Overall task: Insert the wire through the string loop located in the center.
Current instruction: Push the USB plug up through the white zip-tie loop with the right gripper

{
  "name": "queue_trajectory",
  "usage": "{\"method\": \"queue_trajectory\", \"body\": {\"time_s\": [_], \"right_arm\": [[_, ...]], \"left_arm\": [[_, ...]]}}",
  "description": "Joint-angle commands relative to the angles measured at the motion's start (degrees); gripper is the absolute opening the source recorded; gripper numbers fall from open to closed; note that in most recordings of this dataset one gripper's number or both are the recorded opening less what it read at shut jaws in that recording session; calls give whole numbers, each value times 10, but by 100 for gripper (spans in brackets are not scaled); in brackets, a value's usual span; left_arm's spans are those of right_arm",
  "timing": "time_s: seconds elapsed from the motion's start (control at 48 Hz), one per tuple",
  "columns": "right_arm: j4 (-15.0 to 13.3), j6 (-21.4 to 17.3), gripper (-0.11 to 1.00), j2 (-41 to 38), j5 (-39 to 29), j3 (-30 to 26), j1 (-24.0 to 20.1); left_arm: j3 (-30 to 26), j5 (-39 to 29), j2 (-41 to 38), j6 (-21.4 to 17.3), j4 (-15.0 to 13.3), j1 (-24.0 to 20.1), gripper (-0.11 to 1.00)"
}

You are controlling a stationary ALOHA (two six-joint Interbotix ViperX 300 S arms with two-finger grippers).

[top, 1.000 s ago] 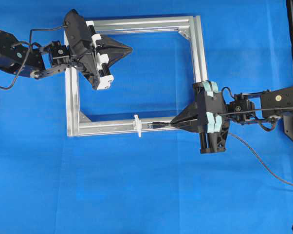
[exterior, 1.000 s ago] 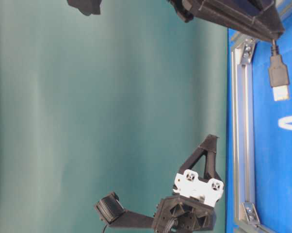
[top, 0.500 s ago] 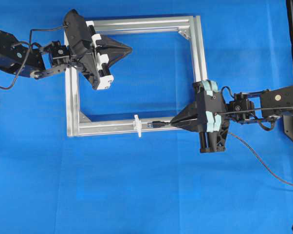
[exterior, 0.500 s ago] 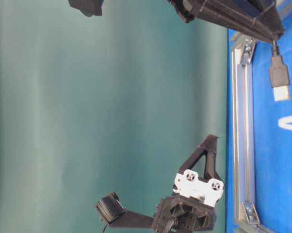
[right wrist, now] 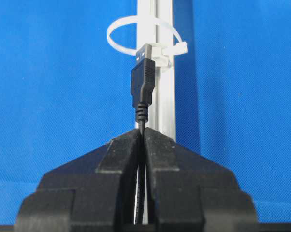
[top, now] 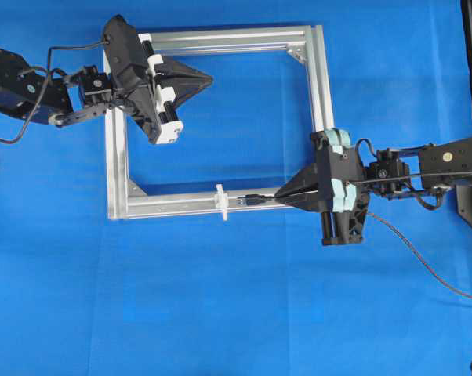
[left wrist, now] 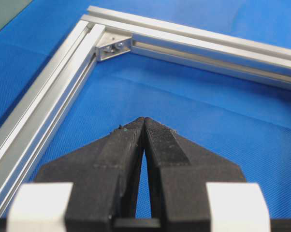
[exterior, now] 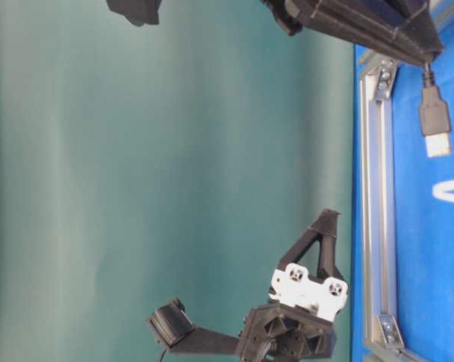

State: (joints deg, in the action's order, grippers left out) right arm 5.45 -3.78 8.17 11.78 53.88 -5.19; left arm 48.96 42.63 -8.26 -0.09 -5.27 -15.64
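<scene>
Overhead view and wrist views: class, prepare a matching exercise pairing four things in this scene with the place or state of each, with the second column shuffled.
Things:
1. wire
2. string loop
3. left gripper
4. aluminium frame

Place or state:
A. shut on nothing, over the frame's upper left part
B. flat on the blue cloth, a silver rectangle
C. held by the right gripper, plug short of the loop
D. white, upright on the frame's lower bar

Pairs: 1-C, 2-D, 3-A, 4-B
</scene>
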Motion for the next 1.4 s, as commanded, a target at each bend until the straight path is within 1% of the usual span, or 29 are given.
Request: {"method": "queue_trajectory", "body": {"time_s": [0.0, 1.187, 1.375], "right_arm": [[1, 0, -2, 4, 4, -4, 1], [1, 0, -2, 4, 4, -5, 1], [1, -1, -2, -7, 4, -11, 2]], "left_arm": [[-4, 3, 20, 1, 1, -1, 0], [-4, 3, 19, 1, 2, -1, 0], [-4, 3, 19, 1, 1, -1, 0]]}}
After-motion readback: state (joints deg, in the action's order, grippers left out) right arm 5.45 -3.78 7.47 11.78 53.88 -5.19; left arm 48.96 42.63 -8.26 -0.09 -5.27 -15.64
